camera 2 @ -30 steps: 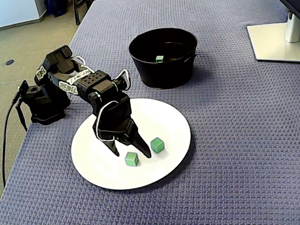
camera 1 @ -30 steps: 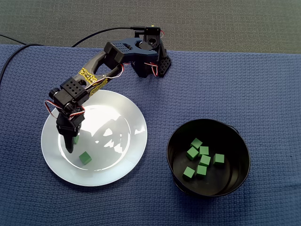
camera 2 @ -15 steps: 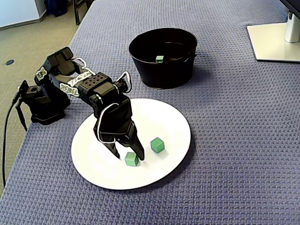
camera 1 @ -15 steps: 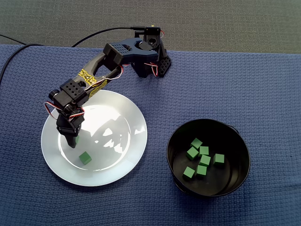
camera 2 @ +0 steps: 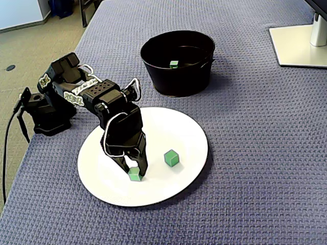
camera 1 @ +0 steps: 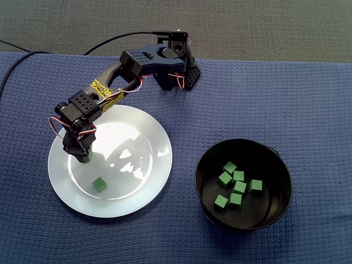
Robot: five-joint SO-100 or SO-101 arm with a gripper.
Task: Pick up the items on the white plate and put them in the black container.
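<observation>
A white plate [camera 1: 151, 181] [camera 2: 191, 130] lies on the blue cloth. My gripper [camera 1: 84, 158] [camera 2: 134, 173] points down at the plate's left part in both fixed views. It is shut on a small green cube [camera 2: 135, 175], which shows between the finger tips and peeks out beside them [camera 1: 90, 156]. That cube still touches the plate. A second green cube [camera 1: 99, 185] [camera 2: 171, 157] lies loose on the plate close by. The black container [camera 1: 201, 165] [camera 2: 179, 79] stands off the plate and holds several green cubes [camera 1: 237, 188].
The arm's base [camera 1: 177, 69] [camera 2: 45, 109] is at the cloth's edge with a cable [camera 1: 121, 37] running off. A white stand base [camera 2: 300, 45] lies at the far right corner. The table edge drops to the floor at the left of a fixed view [camera 2: 56, 61].
The jaws came together around the cube on the plate's left part, from open and straddling it to shut on it. The wrist pulled back slightly toward the base.
</observation>
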